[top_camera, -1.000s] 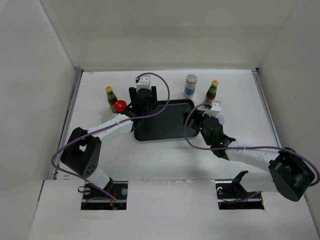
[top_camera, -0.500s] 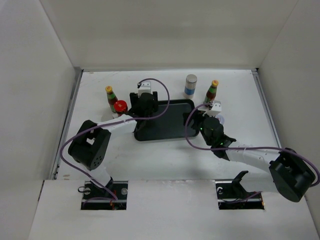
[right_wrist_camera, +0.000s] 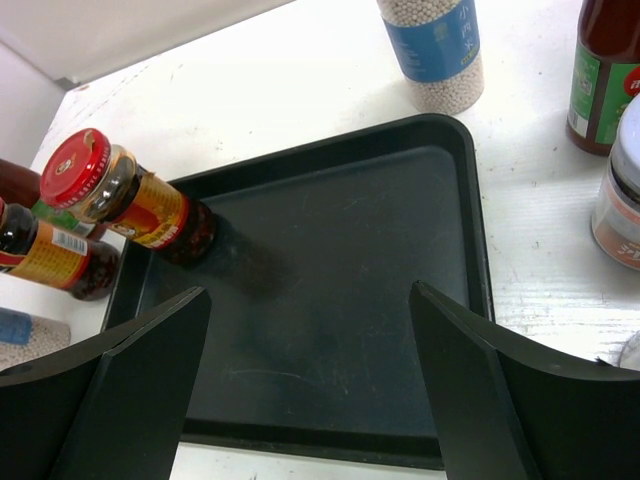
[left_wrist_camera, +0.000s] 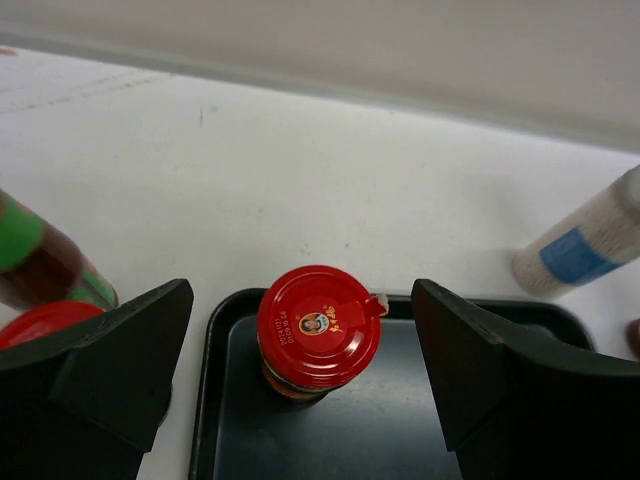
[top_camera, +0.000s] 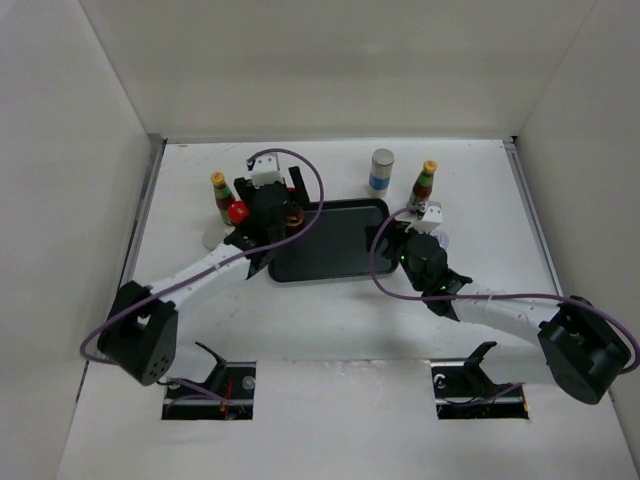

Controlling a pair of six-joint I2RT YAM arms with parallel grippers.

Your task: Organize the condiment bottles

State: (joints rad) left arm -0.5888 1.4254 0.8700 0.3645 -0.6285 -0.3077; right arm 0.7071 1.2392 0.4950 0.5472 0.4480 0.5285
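Left gripper (left_wrist_camera: 300,288) hangs above the far left corner of the black tray (right_wrist_camera: 330,300). Its jaws are spread wide and it has hold of nothing. The right gripper (right_wrist_camera: 308,290) is just as wide apart and holds nothing either. It sits low at the tray's right-hand rim and looks across the tray.

Just beside the right gripper, on the table outside the right rim, stands a pale-lidded jar (right_wrist_camera: 620,200). Off the tray's near left corner, a sliver of a white, blue-labelled near cylinder (right_wrist_camera: 22,338) shows at the edge of the right wrist view.

A red-lidded jar (left_wrist_camera: 320,325) stands upright inside the tray, in its far left corner. It lies between the left gripper's fingers (left_wrist_camera: 120,370) and touches neither.

The left side is crowded. A second red-lidded jar (top_camera: 238,210) stands on the table just outside the left rim, half hidden behind the left finger in the left wrist view. The left bottle (top_camera: 219,190), dark with a green neck and yellow cap, stands close against it; whether they touch cannot be told. A purple cable (top_camera: 318,190) from the left arm loops above the tray's far edge.

Farthest off, the far cylinder (top_camera: 382,170), white with a grey top, stands on the table beyond the tray's far right corner. The right bottle (top_camera: 424,183) is near it, to its right.
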